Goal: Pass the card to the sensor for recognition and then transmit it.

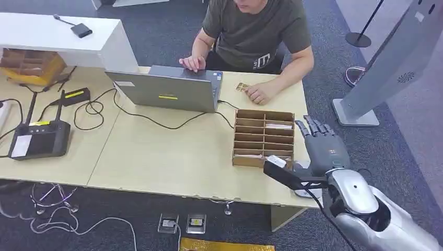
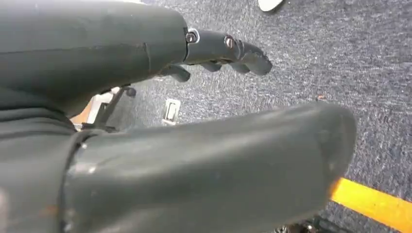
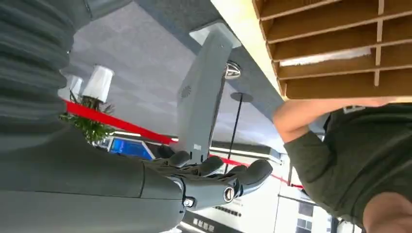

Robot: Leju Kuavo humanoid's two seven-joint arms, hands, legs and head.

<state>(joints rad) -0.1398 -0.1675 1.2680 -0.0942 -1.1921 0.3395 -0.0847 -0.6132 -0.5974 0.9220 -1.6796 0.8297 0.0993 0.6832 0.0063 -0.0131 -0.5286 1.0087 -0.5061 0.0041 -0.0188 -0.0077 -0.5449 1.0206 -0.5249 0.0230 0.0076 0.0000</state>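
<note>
The right hand (image 1: 318, 140) hovers empty, fingers spread, just beside the slotted box (image 1: 264, 137). Cards (image 1: 278, 126) lie in its compartments (half hidden). The left hand (image 2: 214, 51) hangs over carpet, fingers loosely extended, grasping nothing.

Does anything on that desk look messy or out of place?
Nothing looks spilled or broken. Black cables trail loosely across the table, and more wires lie tangled on the carpet beneath its front edge. The card sorter box sits straight.
</note>
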